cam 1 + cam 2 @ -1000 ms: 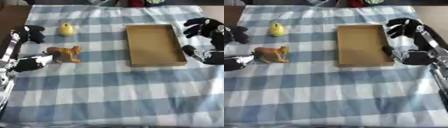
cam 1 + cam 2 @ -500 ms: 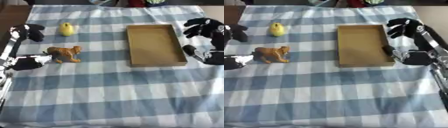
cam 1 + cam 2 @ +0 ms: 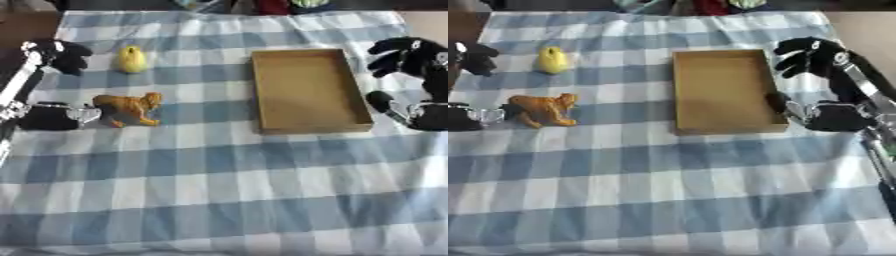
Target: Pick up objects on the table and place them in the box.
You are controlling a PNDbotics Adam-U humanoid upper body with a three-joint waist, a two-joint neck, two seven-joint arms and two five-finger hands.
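An orange-brown toy animal (image 3: 129, 107) stands on the checked cloth at the left. A small yellow toy (image 3: 132, 59) lies beyond it. The shallow brown cardboard box (image 3: 306, 90) sits right of centre with nothing inside. My left hand (image 3: 45, 119) rests open just left of the toy animal, its fingers (image 3: 63, 52) spread toward the right, holding nothing. Beside the box's right wall my right hand (image 3: 837, 116) is open and holds nothing. Its fingers (image 3: 807, 52) are raised near the box's far right corner, and its thumb is close to the wall.
A blue and white checked cloth (image 3: 219, 190) covers the table, with a wide stretch of it in front. Red and green items (image 3: 280, 5) lie past the far edge. Bare brown table (image 3: 26, 27) shows at the far left corner.
My left hand has drifted slightly left and farther back, away from the toy animal. The right hand, the box and both toys have stayed put.
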